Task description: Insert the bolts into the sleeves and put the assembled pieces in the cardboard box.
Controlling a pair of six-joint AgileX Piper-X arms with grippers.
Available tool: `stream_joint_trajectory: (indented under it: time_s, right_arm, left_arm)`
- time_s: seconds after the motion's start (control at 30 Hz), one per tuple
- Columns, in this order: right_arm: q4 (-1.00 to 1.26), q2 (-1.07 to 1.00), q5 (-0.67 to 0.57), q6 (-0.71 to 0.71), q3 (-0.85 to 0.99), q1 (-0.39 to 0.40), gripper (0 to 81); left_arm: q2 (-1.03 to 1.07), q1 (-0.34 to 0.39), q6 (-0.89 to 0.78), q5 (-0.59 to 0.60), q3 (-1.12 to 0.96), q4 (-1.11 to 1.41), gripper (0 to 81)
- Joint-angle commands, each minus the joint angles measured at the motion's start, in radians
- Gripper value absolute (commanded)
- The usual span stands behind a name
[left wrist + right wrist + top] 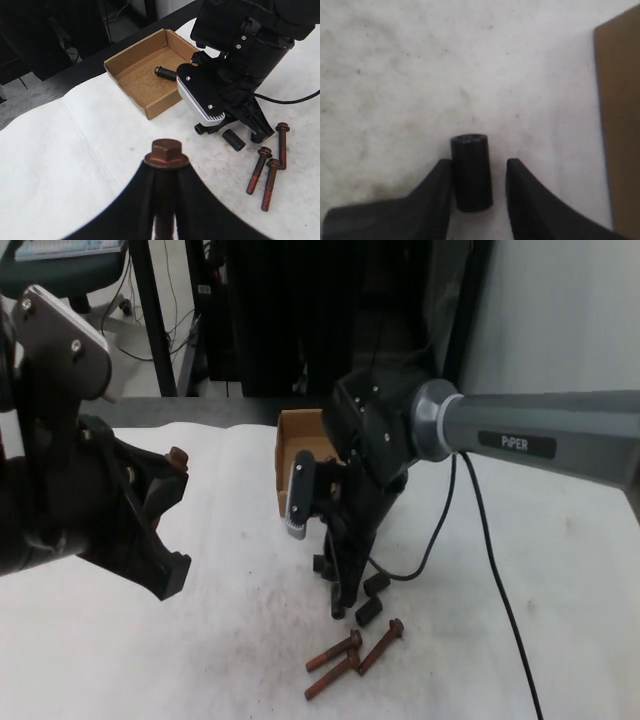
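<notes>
In the high view, a small dark label (515, 443) bearing 1 short word in white letters sits on the grey forearm tube of the right arm (585, 418).

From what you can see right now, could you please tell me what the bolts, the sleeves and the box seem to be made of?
The bolts look like metal, probably steel, with a dull reddish-brown finish, coppery or rusted, and hex heads. The sleeves are matte black and smooth: coated metal or hard plastic, I cannot tell which. The cardboard box is plain brown corrugated board; ribbing shows on its floor.
</notes>
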State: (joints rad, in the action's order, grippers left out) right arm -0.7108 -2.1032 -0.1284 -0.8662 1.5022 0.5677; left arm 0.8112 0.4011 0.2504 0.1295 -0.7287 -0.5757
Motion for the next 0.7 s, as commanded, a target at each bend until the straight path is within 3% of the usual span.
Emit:
stream_joint_trajectory:
  time_s: [0.0, 0.67]
  right_arm:
    - [-0.035, -0.004, 0.029, -0.01, 0.004, -0.023, 34.0]
    - [0.049, -0.004, -0.05, -0.01, 0.004, -0.006, 33.2]
  left_arm:
    - [-0.01, -0.001, 0.005, 0.006, -0.006, 0.009, 0.1]
    - [-0.01, -0.001, 0.005, 0.006, -0.006, 0.049, 0.1]
